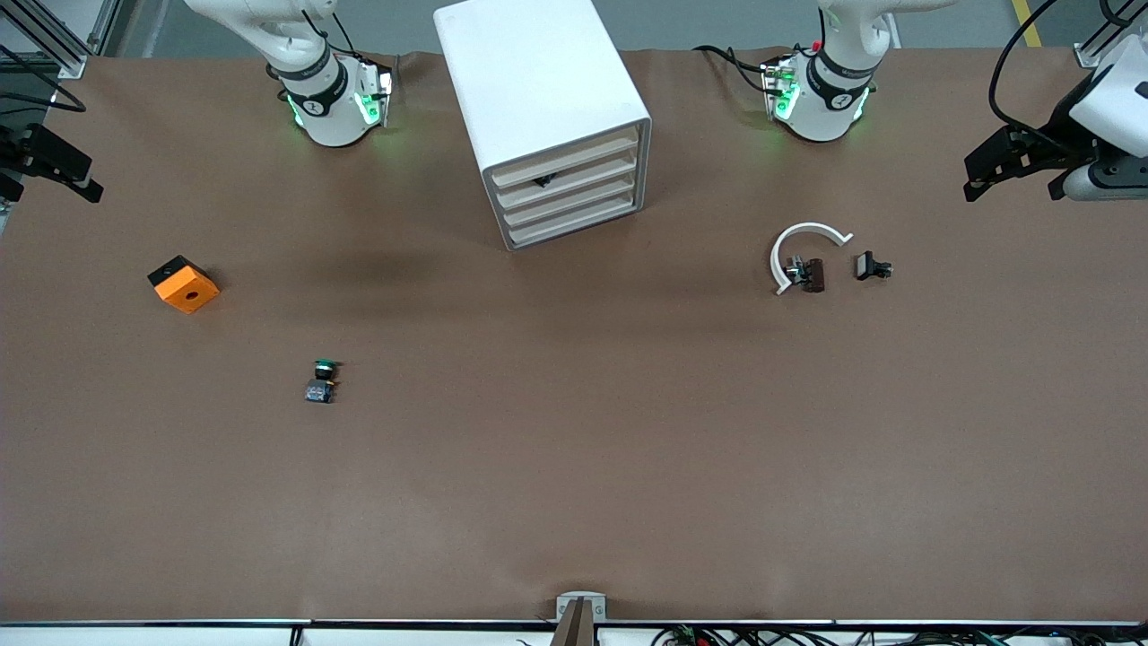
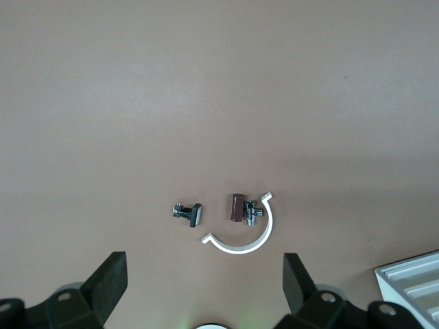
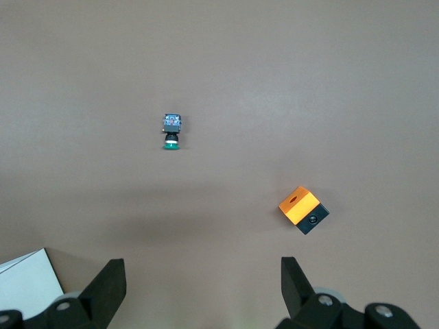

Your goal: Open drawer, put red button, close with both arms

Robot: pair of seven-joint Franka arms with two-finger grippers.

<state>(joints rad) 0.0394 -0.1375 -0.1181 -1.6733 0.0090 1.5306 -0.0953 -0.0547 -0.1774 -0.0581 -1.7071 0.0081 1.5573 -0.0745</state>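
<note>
Across the brown matte worktop (image 1: pixel 574 467), your task showed no visible progress. The boxy, glossy white cabinet (image 1: pixel 538 81) stood between the arm bases with the drawer (image 1: pixel 567 175) flush and shut, a dark speck on its cream front. Both arms waited. The left claw (image 2: pixel 204 274) hung spread and empty over the left arm's end, and the right claw (image 3: pixel 202 274) the same over the right arm's end. The green button (image 1: pixel 321 381) showed. The dark red button lay on the table, so opening, loading and closing apparently remained.
</note>
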